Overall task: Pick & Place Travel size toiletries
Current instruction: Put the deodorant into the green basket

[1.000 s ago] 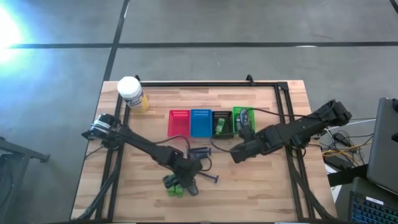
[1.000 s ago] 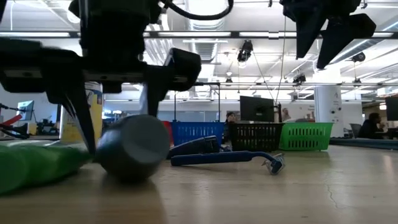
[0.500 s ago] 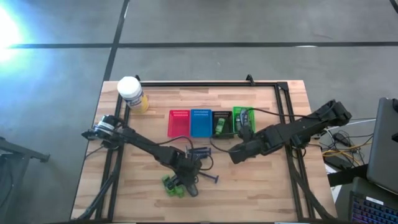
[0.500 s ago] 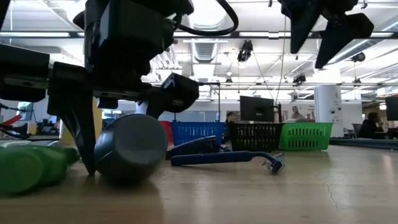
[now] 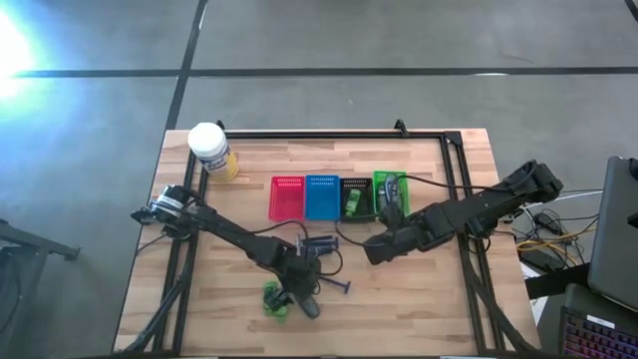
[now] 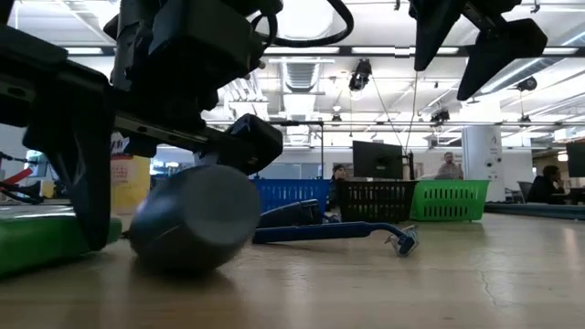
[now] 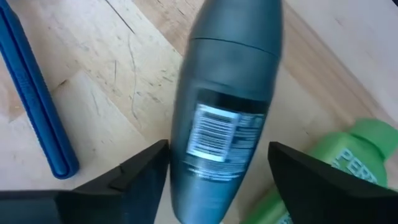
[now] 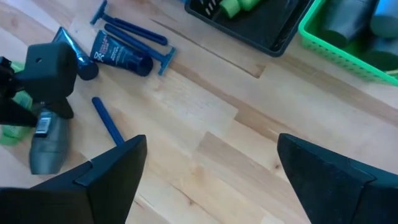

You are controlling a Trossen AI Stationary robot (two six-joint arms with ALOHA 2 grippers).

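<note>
A dark grey bottle [image 7: 230,106] lies on its side on the wood near the table's near edge [image 5: 307,305], with bright green bottles [image 5: 272,302] just to its left. My left gripper [image 7: 217,180] is open, and its fingers stand on either side of the bottle's label end. A dark-blue razor [image 5: 334,287] lies to the bottle's right. Farther back lie a dark-blue tube [image 5: 319,242] and more razors [image 8: 134,31]. My right gripper [image 5: 371,251] hangs open above bare wood in front of the baskets. My left gripper comes down on the grey bottle from above with its fingers [image 7: 146,174] across it, close to both sides of the label end [image 7: 217,134]. I cannot tell whether they touch it. The bottle lies flat on the table.
A row of small baskets stands mid-table: red [image 5: 286,196], blue [image 5: 322,196], black [image 5: 355,197] and green [image 5: 389,192]; the black and green ones hold items. A yellow jar with a white lid [image 5: 209,150] stands at the far left corner. Black frame bars run along the table edges.
My left gripper has turned about over the grey bottle and tipped, staying open around it. The green bottles beside it have slid a little toward the table's left. The bottle has stayed about where it was. My right gripper has drifted slightly toward the table's left.
</note>
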